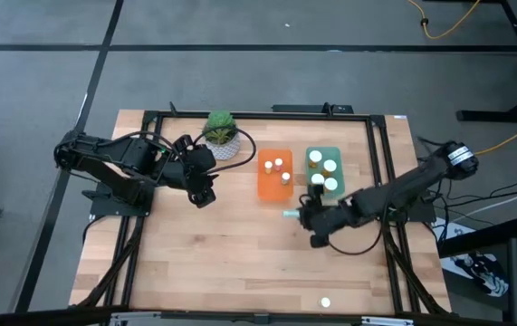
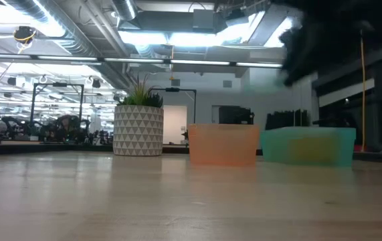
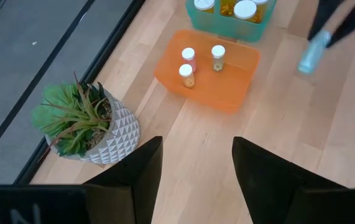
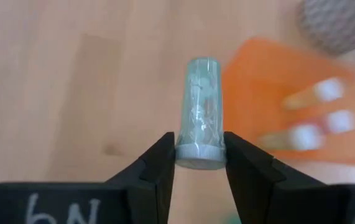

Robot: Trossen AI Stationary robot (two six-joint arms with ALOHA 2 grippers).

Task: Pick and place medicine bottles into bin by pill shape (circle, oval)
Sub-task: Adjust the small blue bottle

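Two bins sit side by side mid-table: orange bin (image 1: 274, 184) holding three white-capped bottles (image 3: 188, 55), green bin (image 1: 325, 154) just right of it holding larger-capped ones. Potted plant (image 1: 223, 132) stands left of the orange bin. Left gripper (image 1: 204, 195) hovers left of the orange bin, fingers spread, nothing between them. Right gripper (image 4: 198, 163) pinches a pale teal bottle (image 4: 200, 111) by its cap end, held lying sideways just in front of the orange bin. One lone bottle (image 1: 326, 302) stands well away from the orange bin, near the table's front edge.

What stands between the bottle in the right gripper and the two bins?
Nothing visible. The right gripper is closed on a pale, clear bottle, just short of the orange bin and the green bin. Only bare table lies between. The left gripper waits well aside.
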